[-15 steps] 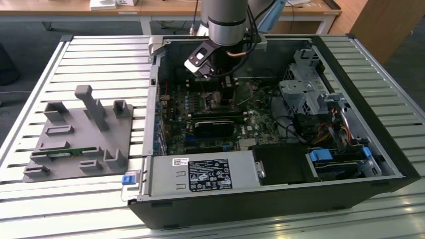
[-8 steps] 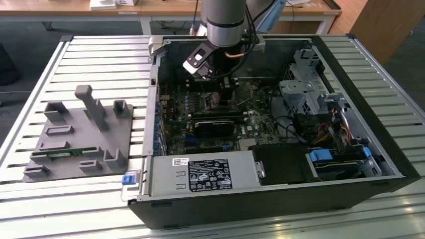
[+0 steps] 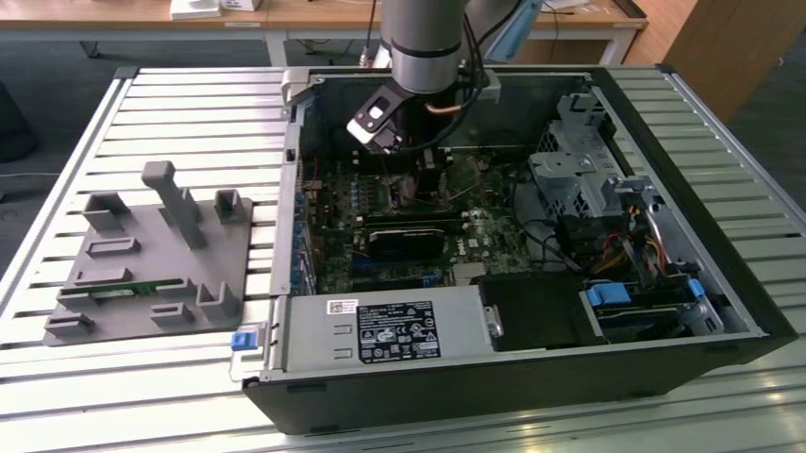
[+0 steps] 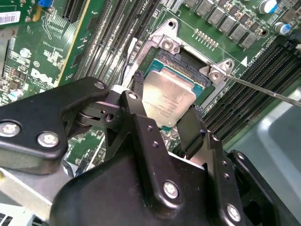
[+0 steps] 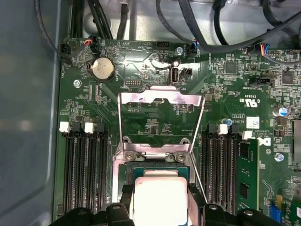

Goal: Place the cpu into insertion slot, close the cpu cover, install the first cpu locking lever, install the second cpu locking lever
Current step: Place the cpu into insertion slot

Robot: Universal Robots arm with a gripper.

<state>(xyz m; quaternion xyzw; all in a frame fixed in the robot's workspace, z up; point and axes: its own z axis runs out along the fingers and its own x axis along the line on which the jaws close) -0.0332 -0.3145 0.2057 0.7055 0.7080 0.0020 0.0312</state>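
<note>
Your fingers [image 4: 190, 129] pinch the cpu [image 4: 167, 99] by its edges over the insertion slot [image 4: 183, 63]; cpu cover [image 5: 160, 97] stands open for it.

A work table [image 3: 176, 104] of pale metal slats spans the scene, evenly lit and free of hard shadows. Beyond its far edge lies a dark grey floor [image 3: 75, 66]. Light wooden desks [image 3: 126, 17] on white legs stand along the far side, with a wooden cabinet [image 3: 724, 42] at the exterior view's far right.
</note>
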